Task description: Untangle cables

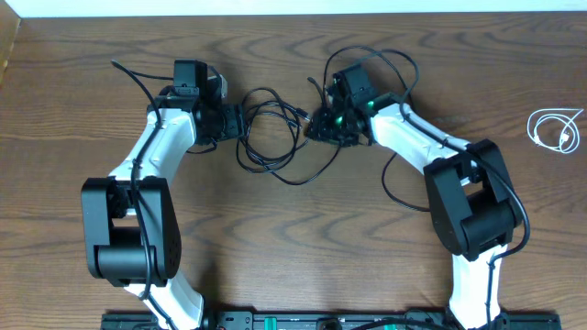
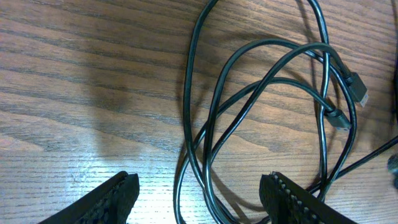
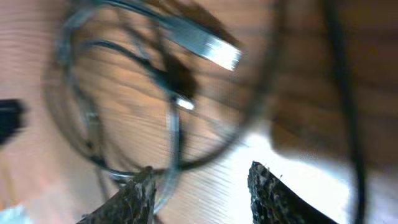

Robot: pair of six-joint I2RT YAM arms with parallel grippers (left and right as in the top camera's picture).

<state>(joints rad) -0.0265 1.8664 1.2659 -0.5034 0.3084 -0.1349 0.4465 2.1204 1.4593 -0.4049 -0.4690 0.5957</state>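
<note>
Two black cables [image 1: 271, 137] lie looped over each other on the wooden table between my two grippers. In the left wrist view the cables' loops [image 2: 261, 87] cross, with two small plugs [image 2: 357, 87] at the right. My left gripper [image 2: 200, 183] stands open over the tangle's left side, with several strands running between its fingers untouched; from overhead this left gripper [image 1: 240, 124] sits at the loops' edge. My right gripper [image 1: 315, 126] is at the tangle's right side. Its view is blurred: the right gripper [image 3: 202, 177] is half open, a strand passes beside its left finger, and a silver-tipped plug [image 3: 211, 45] lies ahead. A white cable [image 1: 555, 128] lies coiled alone at far right.
More black cord [image 1: 396, 66] loops over and behind the right arm and trails toward the front [image 1: 394, 188]. The table's far edge [image 1: 293, 13] runs along the top.
</note>
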